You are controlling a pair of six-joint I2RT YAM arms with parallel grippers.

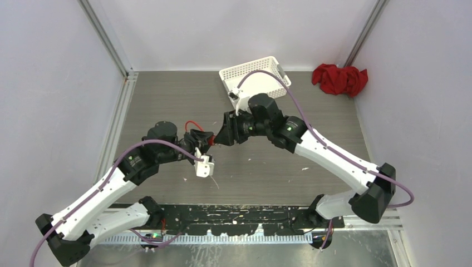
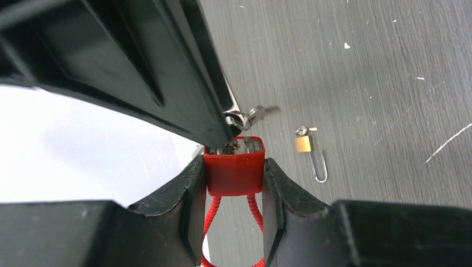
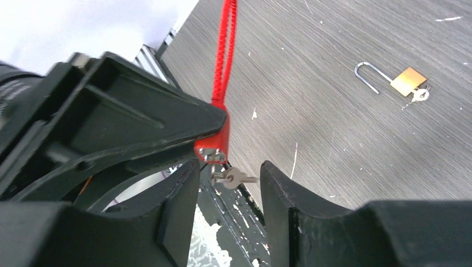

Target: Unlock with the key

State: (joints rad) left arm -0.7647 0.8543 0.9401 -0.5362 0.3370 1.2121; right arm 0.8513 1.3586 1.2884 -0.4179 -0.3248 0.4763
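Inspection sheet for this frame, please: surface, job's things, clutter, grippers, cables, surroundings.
Surface: grey wood-grain table, scuffed, with white flecks.
Job's things: red lock with a red cord loop; key sticking out of its end.
Clutter: brass padlock lying on the table, shackle open, small key in it; white basket and red cloth at the far edge.
Grippers: left gripper shut on the red lock; right gripper open, jaws either side of the key.
Cables: purple cables running along both arms.
Surroundings: pale walls on three sides.
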